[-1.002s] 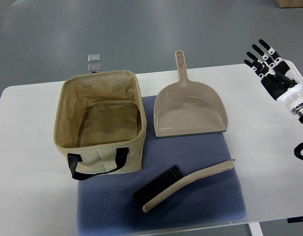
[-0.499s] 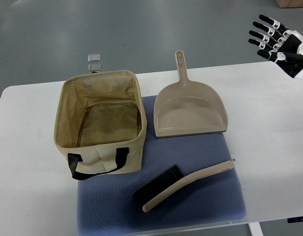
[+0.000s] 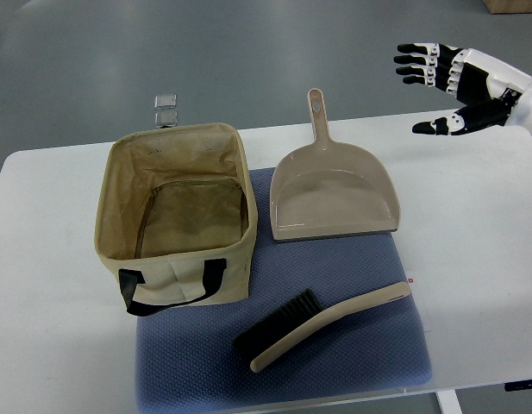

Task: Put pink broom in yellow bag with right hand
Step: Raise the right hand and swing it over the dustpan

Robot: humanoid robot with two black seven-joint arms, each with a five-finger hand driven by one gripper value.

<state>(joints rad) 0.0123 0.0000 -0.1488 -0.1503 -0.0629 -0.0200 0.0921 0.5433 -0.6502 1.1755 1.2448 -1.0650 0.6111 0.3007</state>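
Broom [image 3: 322,327] on mat, bag [image 3: 174,224] beside, right hand [image 3: 462,86] spread

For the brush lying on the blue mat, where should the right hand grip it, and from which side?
Probably the bare handle, near its middle, coming down from above and from the right. The brush lies flat on the blue mat, handle end pointing right toward the open right hand, bristles at the left end, nothing crowding it.

One bag [image 3: 175,226], one broom [image 3: 322,326], one dustpan [image 3: 332,194], one blue mat [image 3: 334,362], one robot hand [image 3: 460,86].
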